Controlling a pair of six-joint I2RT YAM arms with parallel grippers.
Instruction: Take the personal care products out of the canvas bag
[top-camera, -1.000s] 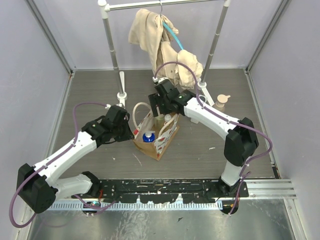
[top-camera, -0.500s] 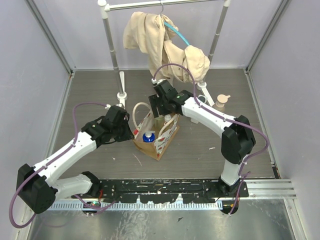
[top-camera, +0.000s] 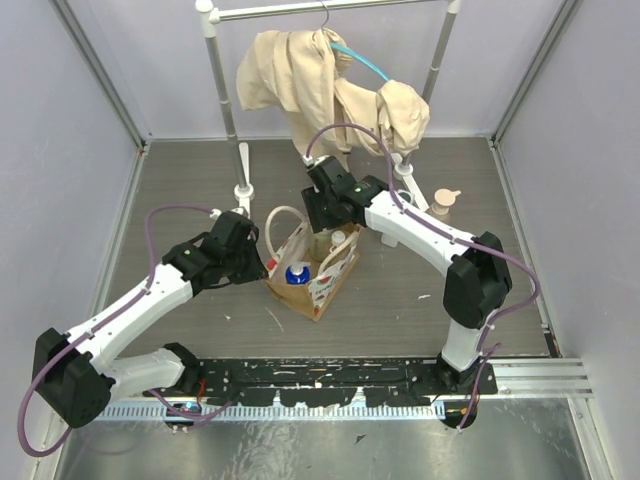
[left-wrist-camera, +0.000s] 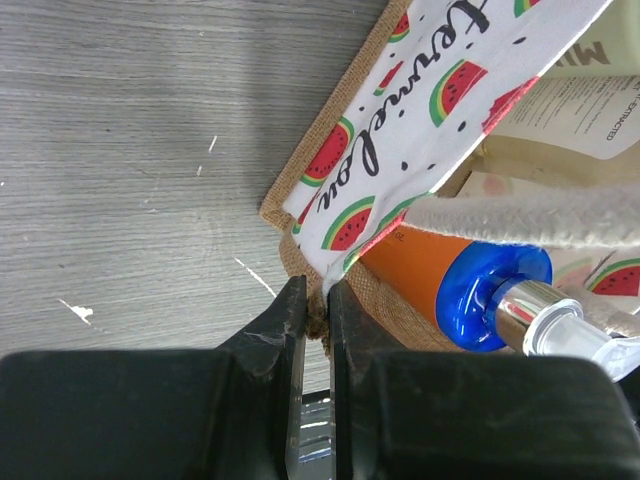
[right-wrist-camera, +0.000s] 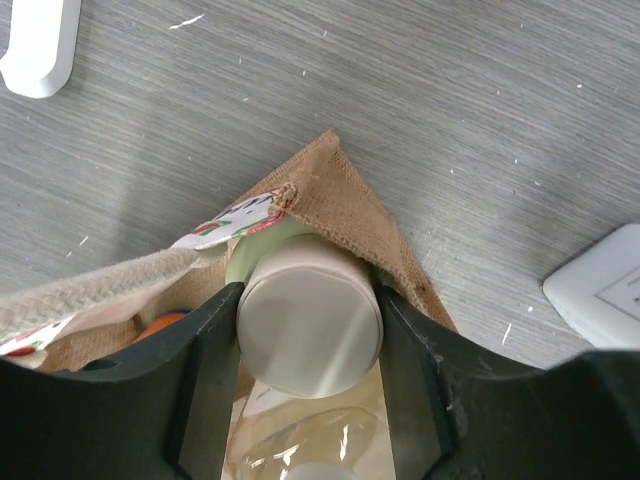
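Right tool (right-wrist-camera: 308, 345) clamps the lid of the cream-lidded jar (right-wrist-camera: 310, 300), which sits inside the far corner of the canvas bag (top-camera: 335, 277). Left tool (left-wrist-camera: 311, 305) is pinched tight on the bag's near-left rim, beside the blue-capped bottle (left-wrist-camera: 485, 292) standing inside.

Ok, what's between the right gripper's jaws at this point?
A cream-lidded jar, gripped at its lid, standing in a corner of the canvas bag. The right wrist view shows it.

Left arm (top-camera: 140, 295) reaches forward and inward; left gripper (left-wrist-camera: 311, 300) nearly closed, fingertips pinching the canvas bag (left-wrist-camera: 370, 170) edge. Right arm (top-camera: 420, 232) bends inward, wrist pitched down; right gripper (right-wrist-camera: 308, 300) clamps the cream-lidded jar (right-wrist-camera: 310, 335) between its fingers.
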